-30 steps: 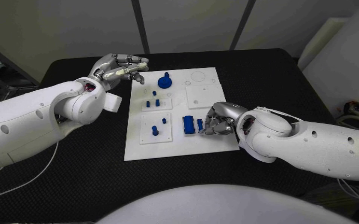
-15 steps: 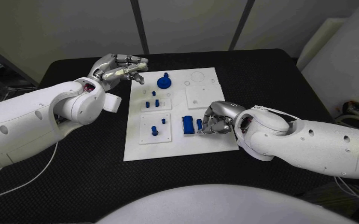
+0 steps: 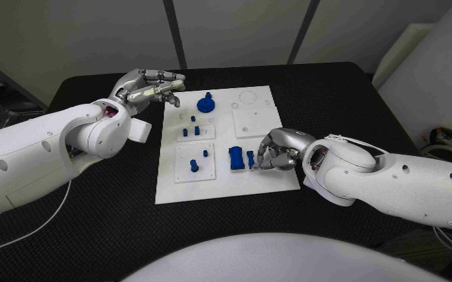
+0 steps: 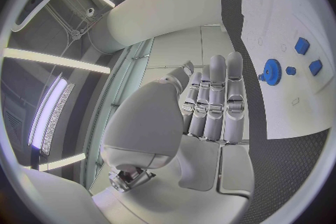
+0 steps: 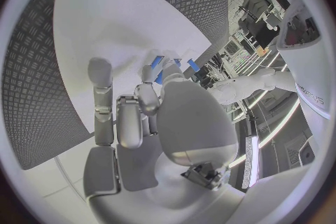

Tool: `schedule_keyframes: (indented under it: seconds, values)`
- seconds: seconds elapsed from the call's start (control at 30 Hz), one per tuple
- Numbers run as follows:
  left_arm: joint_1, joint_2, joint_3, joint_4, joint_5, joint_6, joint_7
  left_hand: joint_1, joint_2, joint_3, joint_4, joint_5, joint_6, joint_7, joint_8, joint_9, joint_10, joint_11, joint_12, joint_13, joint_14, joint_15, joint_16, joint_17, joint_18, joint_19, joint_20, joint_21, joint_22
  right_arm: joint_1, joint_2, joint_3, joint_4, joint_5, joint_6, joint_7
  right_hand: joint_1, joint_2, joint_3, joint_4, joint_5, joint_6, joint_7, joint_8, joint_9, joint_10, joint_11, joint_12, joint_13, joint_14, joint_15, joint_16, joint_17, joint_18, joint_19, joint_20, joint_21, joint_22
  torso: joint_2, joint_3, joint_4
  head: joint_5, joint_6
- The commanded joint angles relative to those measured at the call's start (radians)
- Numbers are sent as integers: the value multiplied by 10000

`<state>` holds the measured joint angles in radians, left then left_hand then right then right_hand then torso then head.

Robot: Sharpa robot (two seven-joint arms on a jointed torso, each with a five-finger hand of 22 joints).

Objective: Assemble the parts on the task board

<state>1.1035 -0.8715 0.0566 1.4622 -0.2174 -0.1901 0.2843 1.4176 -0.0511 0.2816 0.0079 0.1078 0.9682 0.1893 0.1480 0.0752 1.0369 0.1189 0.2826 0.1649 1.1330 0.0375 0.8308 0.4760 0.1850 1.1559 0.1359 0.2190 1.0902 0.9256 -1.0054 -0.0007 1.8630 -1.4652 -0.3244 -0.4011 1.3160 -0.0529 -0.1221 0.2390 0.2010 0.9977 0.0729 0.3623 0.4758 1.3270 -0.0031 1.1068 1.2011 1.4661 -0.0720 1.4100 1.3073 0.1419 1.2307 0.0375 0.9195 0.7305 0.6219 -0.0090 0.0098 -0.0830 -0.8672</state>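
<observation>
While the right hand (image 3: pixel 278 151) bends over the near right part of the task board (image 3: pixel 226 187), its fingers are curled at a small blue peg (image 3: pixel 251 158) just beside a larger blue block (image 3: pixel 236 158); whether they actually pinch the peg I cannot tell. Judged step: seating that peg, so next comes a straight downward press, then release. Left hand (image 3: pixel 151 86) hovers off the board's far left corner, fingers loosely curled, holding nothing, near the blue gear (image 3: pixel 207 104).

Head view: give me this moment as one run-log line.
left hand: raised beside the white task board, holds nothing | right hand: fingers at small blue upright piece, grasp unclear | blue gear-shaped part: untouched
</observation>
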Motion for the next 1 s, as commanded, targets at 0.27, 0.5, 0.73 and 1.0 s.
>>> schedule_keyframes:
  seconds: [0.27,0.5,0.73,1.0]
  values:
    - [15,19,4,-173,23,46,145,-29,-105,33,48,29,-33,8,12,-14,-69,9,80,-18,-93,40,-82,-19,-62,-52,0,-12,29,313,-142,29,-743,4475,-1301,3497,199,-110,-577,417,233,-1170,577,-681,-567,-2519,539,-3568,-3121,-644,531,-3574,-2683,400,-1171,507,-2545,-2353,-212,-60,38,-24,161]
    - [16,397,5,-944,653,-102,421,-284,-174,-48,219,-9,46,-149,93,8,10,-29,166,-34,-1004,148,-1180,-517,-80,-987,151,-706,-395,944,962,72,-3259,8930,-1001,5916,1636,759,-145,-95,-8,-1397,906,-1030,-1143,-4163,1027,-5556,-5200,-3115,1140,-8267,-6174,341,-2535,1085,-4597,-3602,-624,-188,58,-98,444]
    - [19,1161,15,-2196,1432,-377,907,-422,-302,98,543,-36,-136,-372,-179,-57,336,174,-679,-579,-1685,670,-4283,-1802,-131,-3187,786,-1614,-2265,1122,2619,731,-5876,10189,-392,7234,2279,1119,172,-153,-412,-721,983,-1897,-2164,-3538,1288,-7800,-8598,-4286,1629,-11161,-8434,394,-3465,1817,-6583,-4917,-869,-247,64,-106,897]
    - [4,2164,36,-3569,2015,-1054,1445,-516,-77,-901,590,-10,-1035,-829,-881,-105,-833,430,-2215,-1021,-2825,1069,-7524,-3489,-207,-5680,1565,-1596,-5559,1146,4233,1038,-8126,11104,219,8000,1988,1132,261,-555,-878,-412,1147,-2936,-3129,-3285,1582,-9151,-10726,-4472,2102,-13136,-10322,429,-3645,2209,-7825,-5837,-1032,-173,71,80,1515]
